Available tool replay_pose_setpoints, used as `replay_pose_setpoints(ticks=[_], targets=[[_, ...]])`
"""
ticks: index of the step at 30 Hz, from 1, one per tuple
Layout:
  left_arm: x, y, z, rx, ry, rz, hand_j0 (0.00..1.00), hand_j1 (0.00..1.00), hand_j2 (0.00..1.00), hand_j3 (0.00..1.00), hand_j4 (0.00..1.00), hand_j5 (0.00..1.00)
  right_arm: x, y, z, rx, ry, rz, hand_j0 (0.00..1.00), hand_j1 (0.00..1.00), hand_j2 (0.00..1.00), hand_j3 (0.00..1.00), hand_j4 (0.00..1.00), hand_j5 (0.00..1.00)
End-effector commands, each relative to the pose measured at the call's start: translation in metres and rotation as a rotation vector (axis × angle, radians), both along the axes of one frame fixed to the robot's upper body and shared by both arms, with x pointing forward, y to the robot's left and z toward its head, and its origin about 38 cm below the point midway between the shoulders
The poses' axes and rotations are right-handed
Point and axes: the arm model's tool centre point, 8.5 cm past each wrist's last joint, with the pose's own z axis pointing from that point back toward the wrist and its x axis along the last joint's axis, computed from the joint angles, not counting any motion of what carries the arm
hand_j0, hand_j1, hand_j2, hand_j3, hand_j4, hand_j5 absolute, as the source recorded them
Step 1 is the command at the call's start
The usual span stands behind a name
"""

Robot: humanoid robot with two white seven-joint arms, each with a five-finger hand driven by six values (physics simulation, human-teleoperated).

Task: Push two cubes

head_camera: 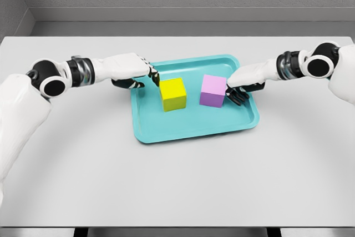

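Hands flank yellow cube [173,93] and purple cube [213,90] on teal tray [188,129].

left fingers [148,77] partly hidden, tray [188,129] rim occluded

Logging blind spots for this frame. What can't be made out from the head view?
- Left hand: palm and finger pads face away; contact with the yellow cube cannot be confirmed.
- Right hand: fingertips sit behind the purple cube edge; contact is unclear.
- Far and inner cube faces: hidden by the cubes themselves.
- Teal tray: left rim partly covered by the left hand.
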Motion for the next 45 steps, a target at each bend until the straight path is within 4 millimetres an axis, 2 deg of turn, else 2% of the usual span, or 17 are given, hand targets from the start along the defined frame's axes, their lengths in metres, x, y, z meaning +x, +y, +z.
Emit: replay_pose_setpoints(ticks=[1,5,7,14,16,21,33,40,45], targets=[[0.001,0.007,-0.002,0.005,0.008,0.014,0.59,0.59,0.59,0.59,0.59,0.59,0.004,-0.01,-0.007,-0.092,-0.047,0.007,0.14,0.14,0.14,0.14,0.14,0.14],[0.001,0.022,-0.002,0.021,0.009,0.037,0.59,0.59,0.59,0.59,0.59,0.59,0.006,-0.013,-0.009,-0.096,-0.042,-0.008,0.14,0.14,0.14,0.14,0.14,0.14],[-0.002,0.022,0.002,0.021,-0.003,0.026,0.59,0.59,0.59,0.59,0.59,0.59,0.006,-0.012,-0.009,-0.097,-0.043,-0.006,0.14,0.14,0.14,0.14,0.14,0.14],[-0.011,0.003,0.007,0.003,-0.026,-0.028,0.59,0.59,0.59,0.59,0.59,0.59,0.009,0.002,-0.004,-0.113,-0.067,0.026,0.14,0.14,0.14,0.14,0.14,0.14],[-0.014,-0.01,0.0,0.004,-0.01,-0.057,0.59,0.59,0.59,0.59,0.59,0.59,0.009,0.003,-0.004,-0.112,-0.069,0.029,0.14,0.14,0.14,0.14,0.14,0.14],[-0.007,-0.009,-0.013,0.0,0.032,-0.025,0.59,0.59,0.59,0.59,0.59,0.59,0.009,0.01,-0.004,-0.106,-0.069,0.041,0.14,0.14,0.14,0.14,0.14,0.14],[-0.004,-0.027,-0.014,-0.017,0.041,-0.042,0.59,0.59,0.59,0.59,0.59,0.59,0.01,0.026,-0.001,-0.095,-0.078,0.07,0.14,0.14,0.14,0.14,0.14,0.14],[-0.006,-0.012,-0.012,-0.004,0.032,-0.029,0.6,0.6,0.6,0.6,0.6,0.6,0.012,0.027,0.001,-0.098,-0.081,0.066,0.14,0.14,0.14,0.14,0.14,0.14],[-0.004,0.017,-0.004,0.031,0.014,0.01,0.6,0.6,0.6,0.6,0.6,0.6,0.017,0.014,-0.003,-0.119,-0.076,0.028,0.14,0.14,0.14,0.14,0.14,0.14]])
